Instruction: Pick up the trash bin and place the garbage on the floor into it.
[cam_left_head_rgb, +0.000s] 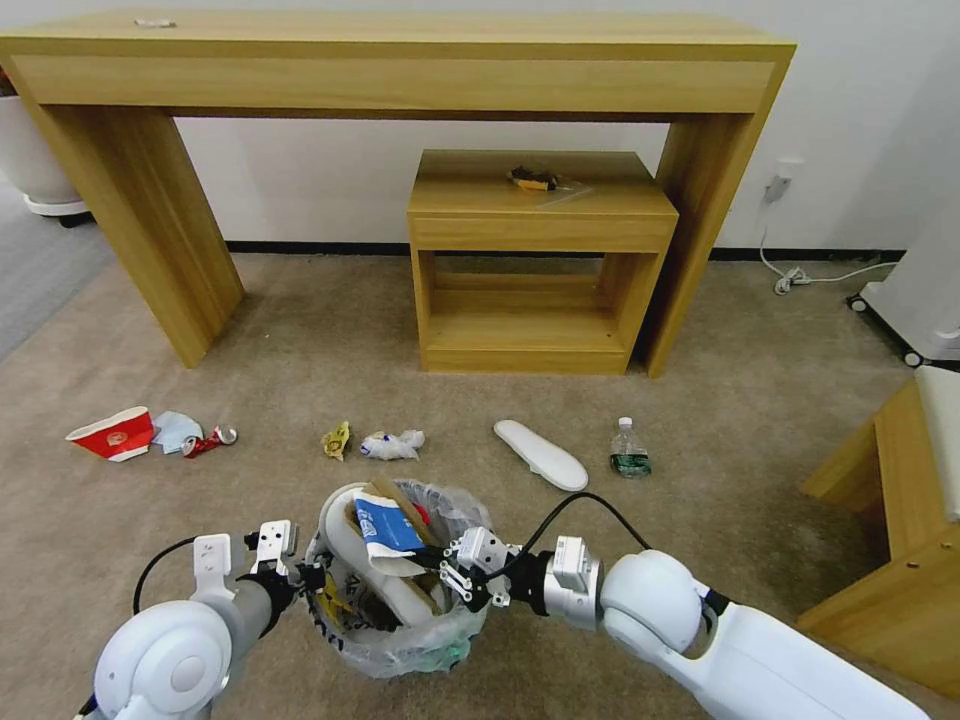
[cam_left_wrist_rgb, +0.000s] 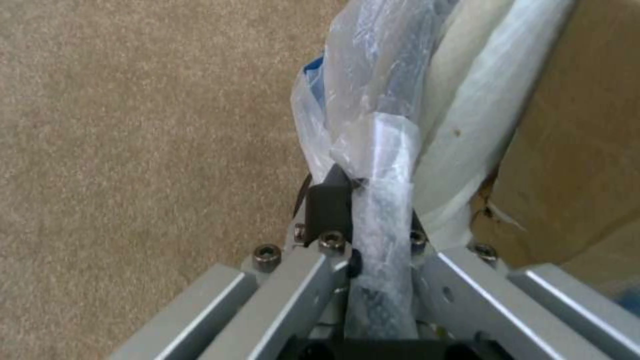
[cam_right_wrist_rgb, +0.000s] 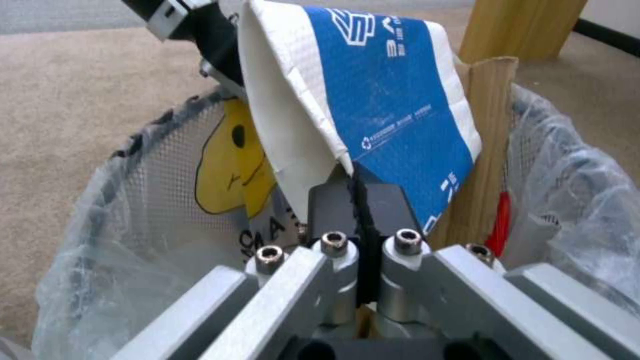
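The trash bin (cam_left_head_rgb: 400, 610) is close in front of me, lined with a crinkled clear bag; its mesh wall (cam_right_wrist_rgb: 160, 165) carries a yellow sticker. My left gripper (cam_left_head_rgb: 300, 577) is shut on the bag-covered rim (cam_left_wrist_rgb: 383, 165). My right gripper (cam_left_head_rgb: 455, 578) is shut on a blue-white packet (cam_right_wrist_rgb: 387, 100) and holds it over the bin's mouth. A white slipper (cam_left_head_rgb: 345, 535) and a cardboard scrap (cam_right_wrist_rgb: 490, 150) stick out of the bin. On the floor (cam_left_head_rgb: 750, 420) lie a red cup (cam_left_head_rgb: 115, 433), a crushed red can (cam_left_head_rgb: 208, 440), a yellow wrapper (cam_left_head_rgb: 337, 440), crumpled paper (cam_left_head_rgb: 393, 445), another slipper (cam_left_head_rgb: 540, 455) and a clear bottle (cam_left_head_rgb: 629, 450).
A long wooden console table (cam_left_head_rgb: 400, 60) spans the back wall, with a low wooden side table (cam_left_head_rgb: 540, 200) under it. A wooden bench (cam_left_head_rgb: 900, 540) stands at the right. A cable (cam_left_head_rgb: 800, 275) and a white wheeled unit (cam_left_head_rgb: 915, 300) are at the far right, a white planter pot (cam_left_head_rgb: 30, 160) at the far left.
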